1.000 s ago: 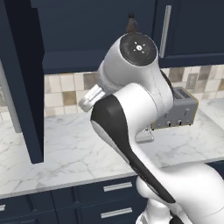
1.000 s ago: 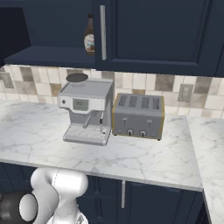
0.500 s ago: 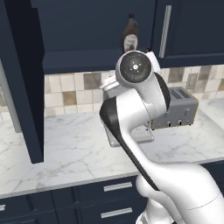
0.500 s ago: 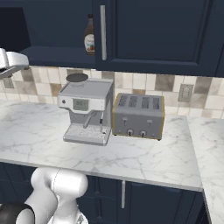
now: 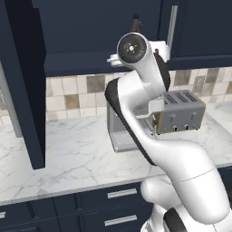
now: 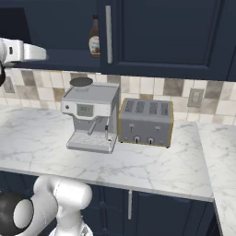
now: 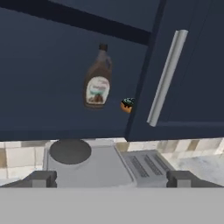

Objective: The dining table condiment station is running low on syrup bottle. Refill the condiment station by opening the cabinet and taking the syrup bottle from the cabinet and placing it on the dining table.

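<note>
The syrup bottle (image 7: 98, 78) is dark brown with a black cap and a pale label. It stands upright on the shelf of the open navy cabinet (image 7: 52, 57), close to the edge of the shut right-hand door (image 7: 192, 65). That bottle (image 6: 94, 39) is also in the right base view, and its top (image 5: 136, 21) peeks over my arm in the left base view. My gripper (image 7: 112, 181) is open and empty, below and short of the bottle, apart from it. The gripper (image 6: 39, 52) is level with the shelf edge, to the bottle's left. The dining table is out of view.
The cabinet's left door (image 5: 22, 90) hangs swung open over the marble counter (image 6: 152, 161). A coffee machine (image 6: 90, 117) and a toaster (image 6: 145, 122) stand under the cabinet. A silver bar handle (image 7: 166, 78) runs down the shut door. A small orange thing (image 7: 127, 105) lies beside the bottle.
The arm has swung upward and the hand has risen to shelf height. In the right base view the hand has come in from the left edge. The bottle has stayed put.
</note>
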Available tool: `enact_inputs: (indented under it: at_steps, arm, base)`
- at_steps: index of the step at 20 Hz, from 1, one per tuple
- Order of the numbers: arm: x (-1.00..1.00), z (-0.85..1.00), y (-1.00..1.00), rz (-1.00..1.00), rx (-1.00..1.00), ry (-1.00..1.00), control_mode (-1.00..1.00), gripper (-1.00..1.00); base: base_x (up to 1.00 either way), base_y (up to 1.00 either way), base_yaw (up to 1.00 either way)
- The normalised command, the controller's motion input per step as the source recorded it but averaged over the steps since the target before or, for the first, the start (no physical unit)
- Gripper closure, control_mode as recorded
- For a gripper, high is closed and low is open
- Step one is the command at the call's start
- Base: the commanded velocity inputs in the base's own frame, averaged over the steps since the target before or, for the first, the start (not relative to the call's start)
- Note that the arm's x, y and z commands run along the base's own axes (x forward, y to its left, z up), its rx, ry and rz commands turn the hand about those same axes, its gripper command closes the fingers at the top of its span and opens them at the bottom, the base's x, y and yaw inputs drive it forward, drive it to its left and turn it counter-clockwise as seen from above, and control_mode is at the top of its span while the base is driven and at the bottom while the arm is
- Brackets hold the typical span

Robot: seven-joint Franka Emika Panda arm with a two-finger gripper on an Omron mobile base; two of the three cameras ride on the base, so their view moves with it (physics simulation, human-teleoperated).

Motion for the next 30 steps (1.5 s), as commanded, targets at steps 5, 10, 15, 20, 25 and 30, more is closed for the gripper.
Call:
enact_inputs:
  at_steps: [5,10,15,20,25,30]
  arm:
    - [0.32,0.47,-0.25,-0.11,0.11,0.02,-1.00,-1.00]
    - [0.29,0.00,-0.01,-0.01,0.01,0.01,-1.00,-1.00]
    - [0.36,0.00,-0.06,-0.10,0.00,-0.02,-1.00,-1.00]
    - [0.40,-0.05,-0.13,-0.13,0.00,-0.05,-1.00,-1.00]
    - [0.42,-0.04,-0.12,-0.09,0.00,-0.06,-1.00,-1.00]
    - [0.32,-0.03,-0.07,-0.01,0.00,-0.09,-1.00,-1.00]
  base:
    - [0.00,0.00,0.00]
    - [0.00,0.00,0.00]
    - [0.00,0.00,0.00]
    - [0.00,0.00,0.00]
    - [0.00,0.00,0.00]
    - [0.00,0.00,0.00]
